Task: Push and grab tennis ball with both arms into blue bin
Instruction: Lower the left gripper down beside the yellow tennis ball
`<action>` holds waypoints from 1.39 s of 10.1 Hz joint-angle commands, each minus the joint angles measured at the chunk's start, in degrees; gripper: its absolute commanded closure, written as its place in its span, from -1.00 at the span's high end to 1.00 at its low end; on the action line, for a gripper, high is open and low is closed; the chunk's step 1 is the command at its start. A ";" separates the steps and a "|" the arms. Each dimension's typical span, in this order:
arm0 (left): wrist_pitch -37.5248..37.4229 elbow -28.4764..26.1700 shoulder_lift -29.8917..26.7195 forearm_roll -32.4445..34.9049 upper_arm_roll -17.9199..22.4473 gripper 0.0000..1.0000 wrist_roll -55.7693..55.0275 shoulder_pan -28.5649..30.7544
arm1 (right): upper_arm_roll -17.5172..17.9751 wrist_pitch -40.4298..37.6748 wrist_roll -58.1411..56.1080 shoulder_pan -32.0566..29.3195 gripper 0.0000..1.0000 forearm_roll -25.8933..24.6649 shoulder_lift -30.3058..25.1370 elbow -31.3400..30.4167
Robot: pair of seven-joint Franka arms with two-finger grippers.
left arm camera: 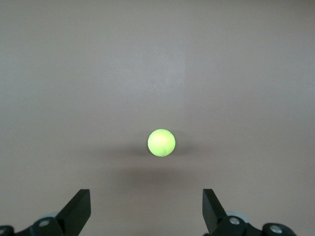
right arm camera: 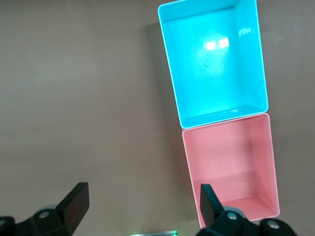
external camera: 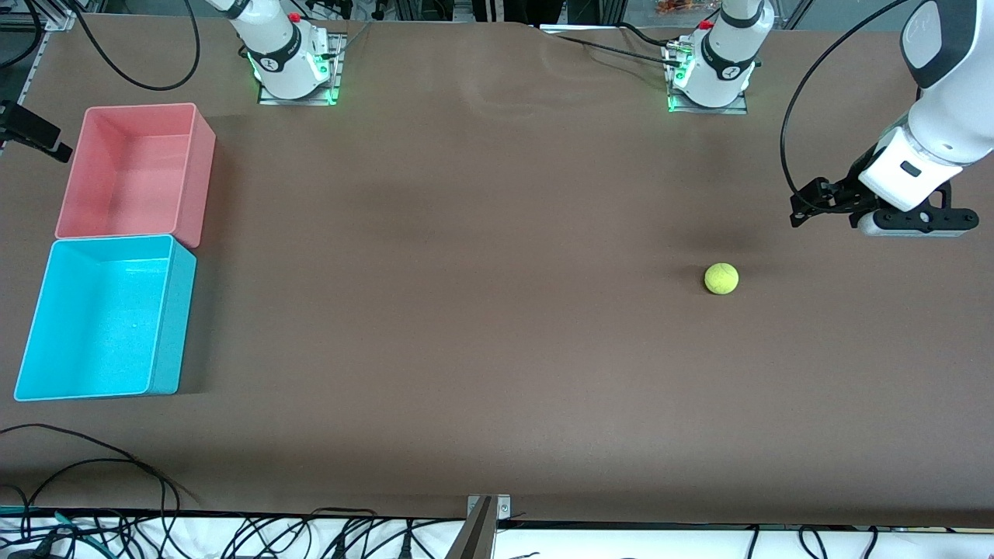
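- One tennis ball [external camera: 721, 279] lies on the brown bench [external camera: 481, 326] toward the left arm's end.
- Two bins touch at the right arm's end: blue bin [external camera: 105, 318], pink bin [external camera: 133, 172] farther from the camera.
- Left gripper [external camera: 804, 203] hangs near the ball, jaws spread.
- The right wrist view shows the right gripper [right arm camera: 140, 206]: jaws spread, above the bench beside the bins.

1 tennis ball [external camera: 721, 279], 2 bins — 1 blue bin [external camera: 97, 318], 1 pink bin [external camera: 132, 171] — 2 arms

A robotics lab: bolted arm bases [external camera: 291, 66], loose cables [external camera: 93, 473], brown table [external camera: 466, 310].
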 commanded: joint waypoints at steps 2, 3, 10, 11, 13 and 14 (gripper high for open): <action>7.25 -6.71 -1.16 -0.15 -0.16 1.00 0.14 0.22 | -0.34 -1.24 -0.82 -0.22 1.00 0.80 0.06 1.35; 8.33 -8.65 -0.81 -0.15 -0.07 1.00 0.14 0.13 | -0.34 -1.24 -0.82 -0.22 1.00 0.80 0.06 1.35; 16.42 -14.82 2.52 -0.94 -0.07 1.00 0.31 0.66 | -1.04 -1.24 -0.73 -0.22 1.00 0.97 0.06 1.35; 17.04 -14.74 4.10 -1.02 -0.16 1.00 0.32 0.75 | -0.87 -1.24 -0.56 -0.22 1.00 0.89 0.06 1.35; 21.07 -15.61 6.82 -1.02 -0.16 1.00 0.32 0.75 | -0.78 -1.24 -0.64 -0.13 1.00 0.89 0.06 1.35; 21.69 -15.61 7.88 -1.02 -0.16 1.00 0.32 0.66 | -0.95 -1.15 -0.64 -0.13 1.00 0.97 0.06 1.35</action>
